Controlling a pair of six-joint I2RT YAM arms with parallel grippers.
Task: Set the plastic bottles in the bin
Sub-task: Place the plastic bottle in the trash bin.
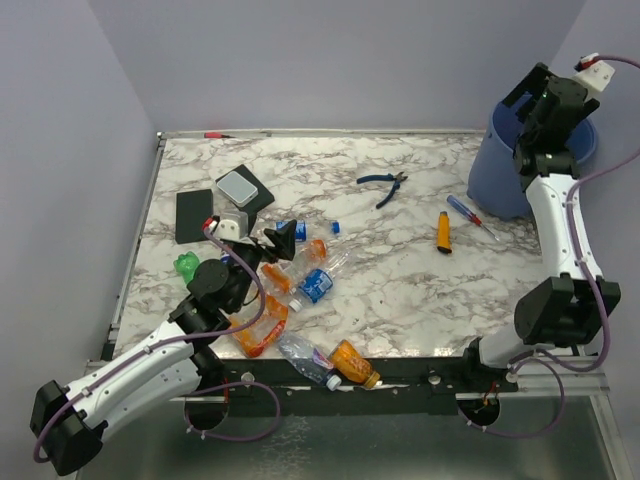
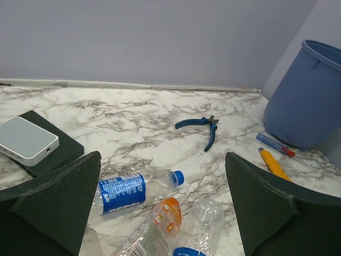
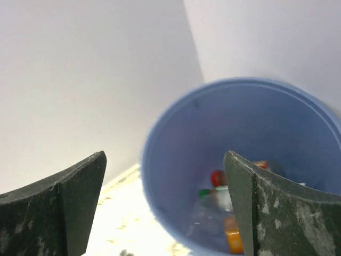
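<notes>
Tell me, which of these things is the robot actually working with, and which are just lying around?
Part of the job: blue bin; plastic bottles, a few already inside it.
Just lying about: blue pliers; screwdriver; orange-handled tool; black slab; white box.

Left arm (image 1: pixel 150 365): stretching low and forward on the left side.
Left gripper (image 2: pixel 162 160): gaping wide, gripping nothing.
Right arm (image 1: pixel 560 215): rising tall at the far right.
Right gripper (image 3: pixel 164 160): pointing forward, fingers standing apart, empty.
</notes>
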